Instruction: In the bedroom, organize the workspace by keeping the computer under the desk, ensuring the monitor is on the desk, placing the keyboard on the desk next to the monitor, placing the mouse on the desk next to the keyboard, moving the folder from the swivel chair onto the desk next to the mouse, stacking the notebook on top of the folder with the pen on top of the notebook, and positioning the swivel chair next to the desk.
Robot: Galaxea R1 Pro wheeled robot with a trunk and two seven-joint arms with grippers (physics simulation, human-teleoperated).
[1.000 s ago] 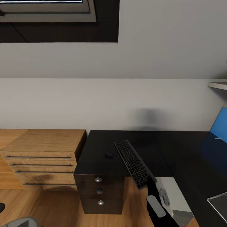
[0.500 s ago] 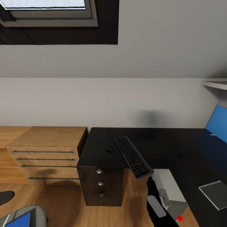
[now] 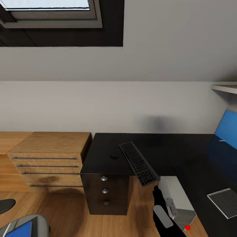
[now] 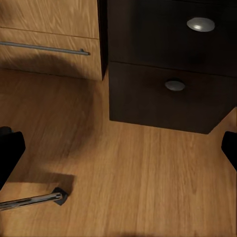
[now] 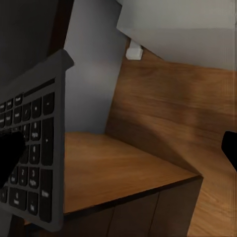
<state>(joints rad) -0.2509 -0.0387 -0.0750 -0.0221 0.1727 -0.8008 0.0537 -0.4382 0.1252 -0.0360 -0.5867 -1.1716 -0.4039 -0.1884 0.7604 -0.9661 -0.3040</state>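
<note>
**Keyboard lies on the counter, one end past the edge**

Head view: the keyboard (image 3: 139, 163) lies slantwise on the glossy black counter (image 3: 105, 154), its near end overhanging the front edge. The mouse (image 3: 114, 156) sits just beside it on the counter. The right claw (image 3: 157, 192) is just below the overhanging end; whether it touches cannot be told. A blue folder (image 3: 19, 230) rests on the swivel chair (image 3: 34, 220) at the lower left corner. A light wooden chest (image 3: 49, 158) adjoins the counter.

Left wrist view: the left claw's fingertips (image 4: 10, 153) stand wide apart over the wooden floor (image 4: 133, 173), holding nothing, before dark drawers (image 4: 168, 84).

Right wrist view: the right claw's fingertips (image 5: 10, 153) are spread wide, one dark tip in front of the keyboard's keys.
</note>
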